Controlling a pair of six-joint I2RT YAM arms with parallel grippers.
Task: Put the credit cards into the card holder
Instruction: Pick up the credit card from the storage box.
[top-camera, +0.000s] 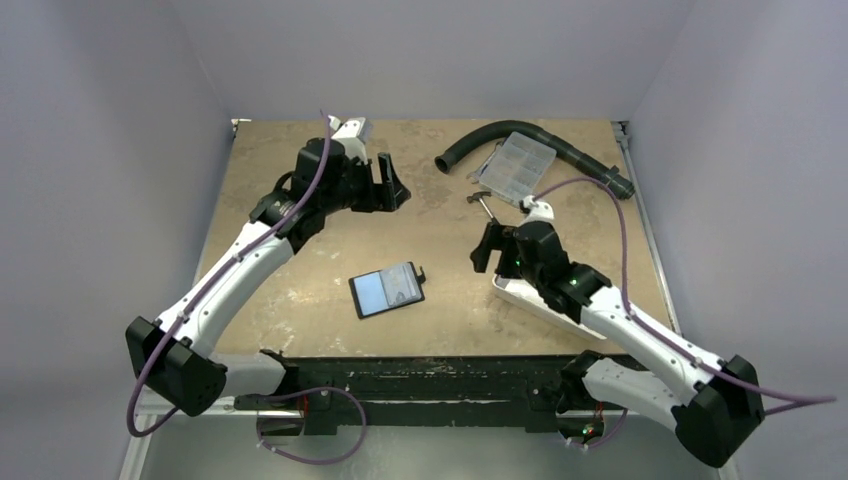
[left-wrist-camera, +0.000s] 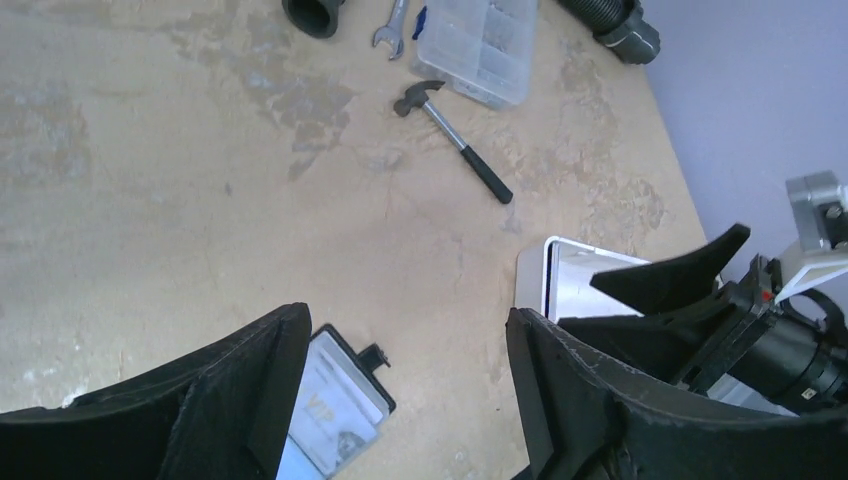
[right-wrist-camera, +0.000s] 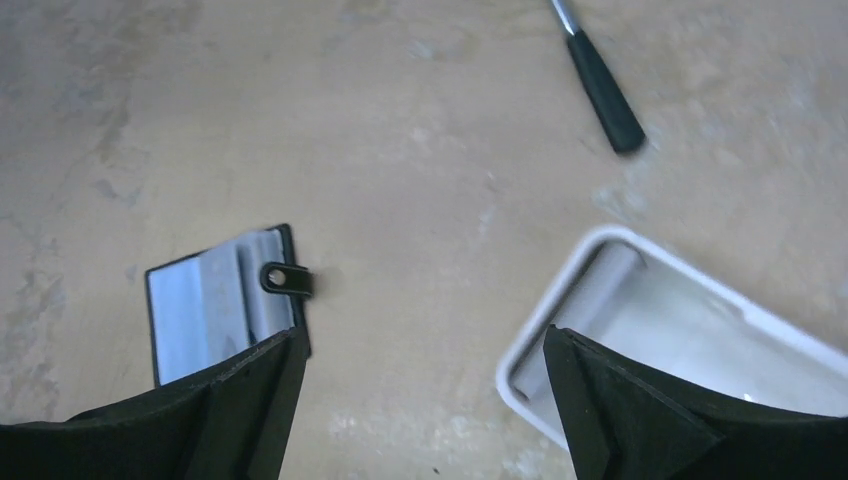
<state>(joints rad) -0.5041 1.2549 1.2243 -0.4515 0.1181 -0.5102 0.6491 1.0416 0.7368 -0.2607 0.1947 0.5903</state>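
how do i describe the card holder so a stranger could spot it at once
On the tan table, look at the middle of the near half. The card holder lies open there, alone. It is flat and black-edged with a pale blue-grey inside and a small snap tab, unlike the plain white tray to its right.

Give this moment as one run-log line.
card holder: open, flat on table | left end effector: open, empty | right end effector: open, empty
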